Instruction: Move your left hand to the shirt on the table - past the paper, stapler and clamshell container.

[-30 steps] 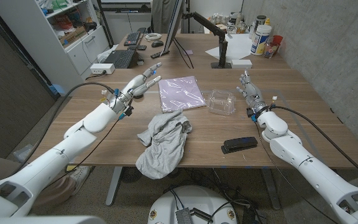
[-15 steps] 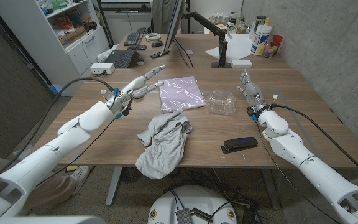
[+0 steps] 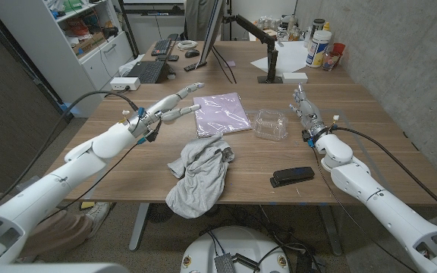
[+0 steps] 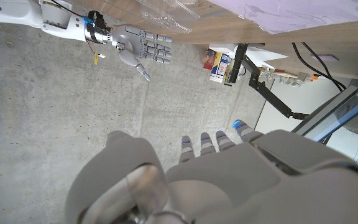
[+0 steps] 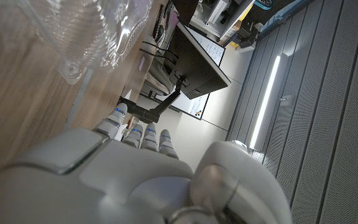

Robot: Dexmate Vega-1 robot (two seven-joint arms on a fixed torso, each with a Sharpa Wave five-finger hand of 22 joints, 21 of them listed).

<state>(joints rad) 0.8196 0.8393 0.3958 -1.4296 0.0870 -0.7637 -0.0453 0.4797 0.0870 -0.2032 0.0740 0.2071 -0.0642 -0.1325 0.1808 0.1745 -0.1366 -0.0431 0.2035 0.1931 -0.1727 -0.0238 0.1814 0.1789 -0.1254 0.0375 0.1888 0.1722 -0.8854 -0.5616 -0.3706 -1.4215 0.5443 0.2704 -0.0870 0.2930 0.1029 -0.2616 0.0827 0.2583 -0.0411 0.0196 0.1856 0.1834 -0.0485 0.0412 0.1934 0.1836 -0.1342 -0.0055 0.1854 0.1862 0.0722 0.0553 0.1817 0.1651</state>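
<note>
1. Lying crumpled at the table's near edge, the grey shirt (image 3: 199, 171) looks soft, light and limp.
2. The left hand (image 3: 173, 108) hovers empty beside the paper (image 3: 221, 112), fingers extended.
3. A raised fold probably offers the best hold.

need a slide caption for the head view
Left hand open above the table beside the purple paper, grey shirt nearer the front edge; right hand by the clamshell container.

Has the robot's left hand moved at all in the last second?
Yes. The left hand has slid toward the purple paper; its fingertips now hover well above the table, by the sheet's left edge in the head view.
</note>
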